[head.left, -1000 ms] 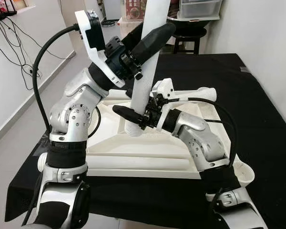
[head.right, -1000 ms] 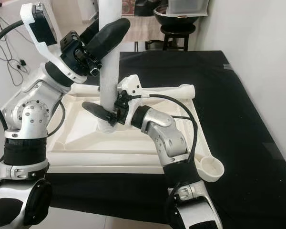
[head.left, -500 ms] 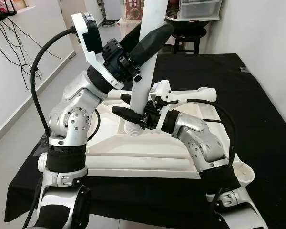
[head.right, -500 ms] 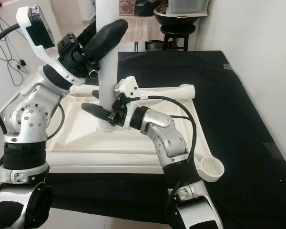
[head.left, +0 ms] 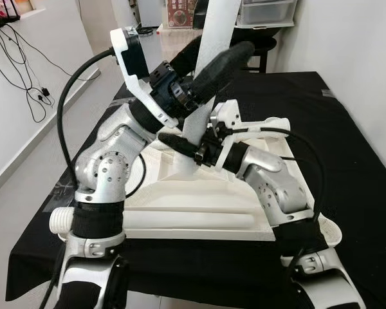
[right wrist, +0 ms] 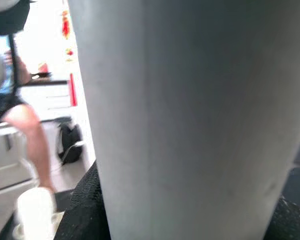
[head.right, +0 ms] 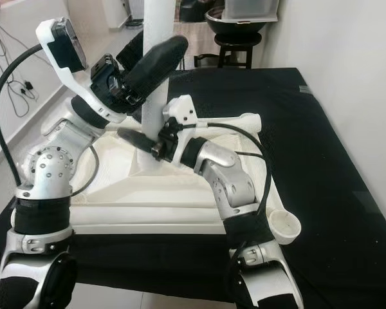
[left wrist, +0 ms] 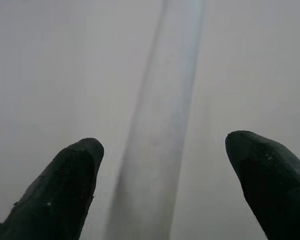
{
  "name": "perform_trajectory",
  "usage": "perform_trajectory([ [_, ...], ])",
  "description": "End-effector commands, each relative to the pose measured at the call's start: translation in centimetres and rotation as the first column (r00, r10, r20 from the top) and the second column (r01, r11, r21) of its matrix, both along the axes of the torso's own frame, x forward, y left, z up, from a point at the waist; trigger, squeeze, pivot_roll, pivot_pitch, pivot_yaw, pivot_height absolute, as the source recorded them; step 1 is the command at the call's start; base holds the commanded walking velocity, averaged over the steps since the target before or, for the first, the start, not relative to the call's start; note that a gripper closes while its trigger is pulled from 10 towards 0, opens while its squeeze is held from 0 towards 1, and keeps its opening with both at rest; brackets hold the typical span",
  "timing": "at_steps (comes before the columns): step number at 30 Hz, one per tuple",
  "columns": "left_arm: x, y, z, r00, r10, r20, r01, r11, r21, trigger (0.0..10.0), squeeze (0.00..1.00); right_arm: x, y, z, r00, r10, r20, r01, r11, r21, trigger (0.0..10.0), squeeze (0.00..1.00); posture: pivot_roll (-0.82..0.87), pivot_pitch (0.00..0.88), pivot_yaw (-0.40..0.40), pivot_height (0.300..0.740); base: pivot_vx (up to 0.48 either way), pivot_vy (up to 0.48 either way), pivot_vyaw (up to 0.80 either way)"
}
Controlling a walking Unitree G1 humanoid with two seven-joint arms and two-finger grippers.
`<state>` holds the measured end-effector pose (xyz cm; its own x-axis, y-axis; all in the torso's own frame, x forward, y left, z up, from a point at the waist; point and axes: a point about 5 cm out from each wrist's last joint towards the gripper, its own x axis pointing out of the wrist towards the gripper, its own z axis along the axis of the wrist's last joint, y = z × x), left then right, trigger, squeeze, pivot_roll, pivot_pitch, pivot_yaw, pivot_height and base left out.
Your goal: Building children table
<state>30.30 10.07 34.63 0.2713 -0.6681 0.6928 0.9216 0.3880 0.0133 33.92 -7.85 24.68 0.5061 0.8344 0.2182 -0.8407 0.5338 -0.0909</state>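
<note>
White table leg (head.right: 159,71) stands nearly upright, foot held above the upturned white tabletop (head.right: 116,187) lying on the black-covered counter (head.right: 309,148). Right gripper (head.right: 141,138) low on the leg, jaws clamped around it just above the foot. Left gripper (head.left: 212,64) higher up the leg, one finger each side; in the wrist view its fingertips (left wrist: 70,175) stand apart with the leg between, contact cannot be told. Second leg (head.left: 270,123) lies across the tabletop's far edge. White cup (head.right: 284,225) near the counter's front right.
</note>
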Motion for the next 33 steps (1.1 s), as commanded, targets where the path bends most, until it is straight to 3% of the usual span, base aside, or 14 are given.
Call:
perform_trajectory([
  [1, -0.1, 0.4, 0.2, 1.0, 0.001, 0.004, -0.001, 1.0, -0.012, 10.0, 1.0, 0.1, 0.1, 0.1, 1.0, 0.003, -0.011, -0.003, 1.0, 0.013, 0.0, 0.0, -0.01, 0.036, 0.036, 0.74, 0.0, 0.0, 0.0],
  [3, 0.0, 3.4, 1.3, 0.994, 0.107, 0.025, -0.106, 0.994, -0.042, 10.0, 1.0, 0.8, -1.2, 0.5, 0.998, -0.062, -0.014, 0.063, 0.997, 0.044, 0.0, 0.0, 0.0, 0.038, 0.036, 0.74, 0.0, 0.0, 0.0],
  [10, -0.3, 7.3, 2.7, 0.966, 0.257, 0.04, -0.252, 0.963, -0.098, 10.0, 1.0, 2.1, -3.2, 1.3, 0.98, -0.196, -0.045, 0.2, 0.973, 0.112, 0.0, 0.0, 0.0, 0.041, 0.028, 0.74, 0.0, 0.0, 0.0],
  [11, -0.2, 8.7, 2.4, 0.94, 0.34, -0.002, -0.338, 0.934, -0.112, 10.0, 1.0, 2.7, -4.1, 1.4, 0.961, -0.269, -0.065, 0.276, 0.952, 0.132, 2.5, 0.0, 0.0, 0.044, 0.024, 0.74, 0.0, 0.0, 0.0],
  [13, -0.2, 8.7, 2.4, 0.94, 0.34, -0.002, -0.338, 0.934, -0.112, 10.0, 1.0, 2.7, -4.1, 1.4, 0.961, -0.269, -0.065, 0.276, 0.952, 0.132, 2.5, 0.0, 0.0, 0.044, 0.024, 0.74, 0.0, 0.0, 0.0],
  [14, 0.3, 9.0, 1.5, 0.918, 0.394, -0.053, -0.398, 0.912, -0.1, 10.0, 1.0, 2.9, -4.5, 1.3, 0.947, -0.314, -0.076, 0.321, 0.939, 0.126, 10.0, 0.0, 0.0, 0.048, 0.021, 0.74, 0.0, 0.0, 0.0],
  [15, 0.3, 9.0, 1.5, 0.918, 0.394, -0.053, -0.398, 0.912, -0.1, 10.0, 1.0, 2.9, -4.5, 1.3, 0.947, -0.314, -0.076, 0.321, 0.939, 0.126, 10.0, 0.0, 0.0, 0.048, 0.021, 0.74, 0.0, 0.0, 0.0],
  [16, 0.7, 9.2, 0.4, 0.888, 0.447, -0.112, -0.456, 0.886, -0.081, 10.0, 0.16, 3.1, -5.0, 1.1, 0.924, -0.372, -0.088, 0.38, 0.918, 0.113, 10.0, 0.0, 0.0, 0.051, 0.019, 0.74, 0.0, 0.0, 0.0],
  [17, 1.2, 9.3, -1.0, 0.853, 0.493, -0.173, -0.507, 0.86, -0.051, 10.0, 0.0, 3.4, -5.4, 0.7, 0.894, -0.433, -0.117, 0.444, 0.892, 0.089, 10.0, 0.0, 0.0, 0.053, 0.019, 0.74, 0.0, 0.0, 0.0],
  [19, 1.2, 9.3, -1.0, 0.853, 0.493, -0.173, -0.507, 0.86, -0.051, 10.0, 0.0, 3.4, -5.4, 0.7, 0.894, -0.433, -0.117, 0.444, 0.892, 0.089, 10.0, 0.0, 0.0, 0.053, 0.019, 0.74, 0.0, 0.0, 0.0],
  [23, 0.6, 7.2, -8.1, 0.762, 0.564, -0.319, -0.533, 0.825, 0.187, 10.0, 0.0, 2.7, -6.6, -0.6, 0.783, -0.607, -0.137, 0.614, 0.789, 0.011, 10.0, 0.0, 0.0, 0.084, 0.021, 0.74, 0.0, 0.0, 0.0],
  [27, 0.3, 6.8, -9.2, 0.742, 0.586, -0.326, -0.534, 0.81, 0.241, 10.0, 0.0, 2.4, -6.7, -0.8, 0.774, -0.619, -0.131, 0.626, 0.78, 0.01, 10.0, 0.0, 0.0, 0.094, 0.017, 0.74, 0.0, 0.0, 0.0],
  [28, -0.1, 5.7, -10.5, 0.712, 0.588, -0.384, -0.514, 0.809, 0.285, 10.0, 0.0, 1.4, -6.5, -1.2, 0.769, -0.624, -0.14, 0.631, 0.775, 0.016, 10.0, 0.0, 0.01, 0.106, 0.016, 0.74, 0.0, 0.0, 0.0],
  [33, -0.7, 3.9, -10.3, 0.719, 0.567, -0.402, -0.502, 0.824, 0.264, 10.0, 0.0, 0.1, -5.6, -2.0, 0.792, -0.589, -0.161, 0.603, 0.797, 0.048, 10.0, 0.0, 0.0, 0.116, 0.021, 0.74, 0.0, 0.0, 0.0],
])
